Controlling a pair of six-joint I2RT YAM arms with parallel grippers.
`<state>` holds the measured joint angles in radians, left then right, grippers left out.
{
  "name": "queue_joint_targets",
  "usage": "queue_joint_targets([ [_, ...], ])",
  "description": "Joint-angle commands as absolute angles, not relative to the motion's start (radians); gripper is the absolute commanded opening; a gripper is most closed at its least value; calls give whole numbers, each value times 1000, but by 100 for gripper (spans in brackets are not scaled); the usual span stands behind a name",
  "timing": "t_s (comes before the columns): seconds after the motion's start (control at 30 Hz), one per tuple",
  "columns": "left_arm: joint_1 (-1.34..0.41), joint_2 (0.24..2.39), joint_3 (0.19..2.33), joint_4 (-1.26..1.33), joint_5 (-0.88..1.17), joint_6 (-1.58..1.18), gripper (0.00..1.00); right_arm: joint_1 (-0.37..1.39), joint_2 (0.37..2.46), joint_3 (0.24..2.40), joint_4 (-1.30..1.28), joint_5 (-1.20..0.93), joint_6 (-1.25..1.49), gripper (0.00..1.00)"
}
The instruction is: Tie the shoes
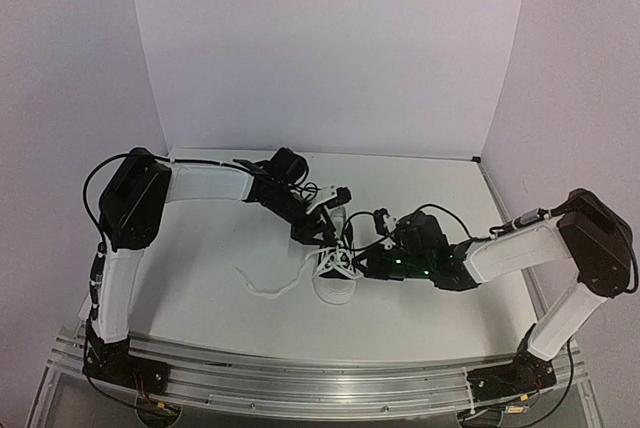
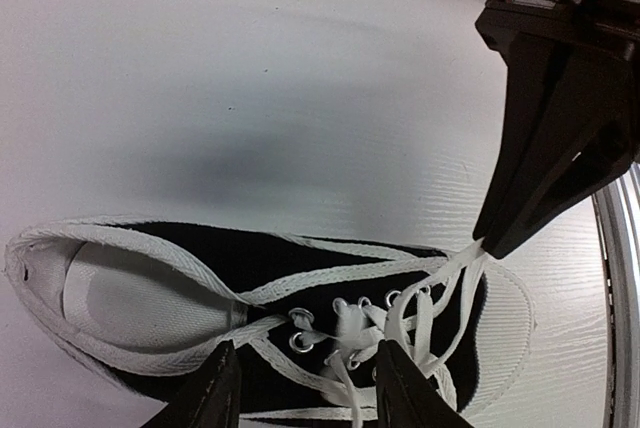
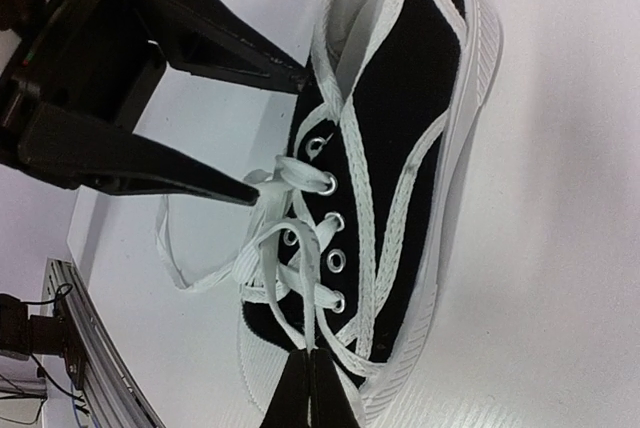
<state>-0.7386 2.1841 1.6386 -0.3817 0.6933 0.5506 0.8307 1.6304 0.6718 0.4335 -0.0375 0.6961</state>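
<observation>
Working on a white counter [image 1: 220, 258] with faint wood grain. White backdrop panels [image 1: 320, 48] are closing it in behind and at the sides, and an aluminium rail [image 1: 300, 380] is running along the near edge where my arm bases are sitting. The sneaker [image 1: 335, 273] is sitting mid-counter between my two tools, upright on its sole, with the toe cap [image 1: 338, 295] pointing at the rail. The overhead view is too coarse for tool state. It's only giving me layout, plus one loose lace end [image 1: 265, 290] trailing left over the counter. The wrist views are filling that gap. The right wrist cam is showing my right tool [image 3: 310, 363] clenched, fingertips pinched together on a strand of the laces [image 3: 300, 248] near the toe end. The same cam is catching my left tool [image 3: 275, 136] released, with its fingers spread wide. Its lower tip is touching the lace by the top eyelet and its upper tip is sitting just beside the collar edge. The left wrist cam is agreeing on both: my own fingers [image 2: 215, 398] are standing apart over the lace rows, and the right tool at upper right is holding a lace taut in its closed tips. That cam is also looking straight into the white insole [image 2: 130, 293], which the right wrist cam is only getting a sliver of.
</observation>
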Motion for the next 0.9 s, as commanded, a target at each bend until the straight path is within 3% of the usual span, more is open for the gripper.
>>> queue_joint_targets([
  [0.0, -742, 2129, 1644, -437, 742, 622, 46, 830, 1656, 720, 407, -1, 701, 0],
  [0.17, -761, 2156, 1652, -434, 725, 647, 45, 831, 1662, 729, 406, -7, 699, 0],
  [0.27, -763, 2180, 1681, -421, 694, 633, 36, 831, 1667, 734, 406, -13, 697, 0],
  [0.37, -763, 2189, 1688, -410, 655, 630, 16, 830, 1670, 739, 406, -20, 697, 0],
  [0.47, -762, 2186, 1691, -423, 632, 645, 2, 831, 1670, 744, 405, -21, 693, 0],
  [0.87, -759, 2144, 1758, -512, 621, 595, 0, 821, 1713, 826, 349, -41, 673, 0],
])
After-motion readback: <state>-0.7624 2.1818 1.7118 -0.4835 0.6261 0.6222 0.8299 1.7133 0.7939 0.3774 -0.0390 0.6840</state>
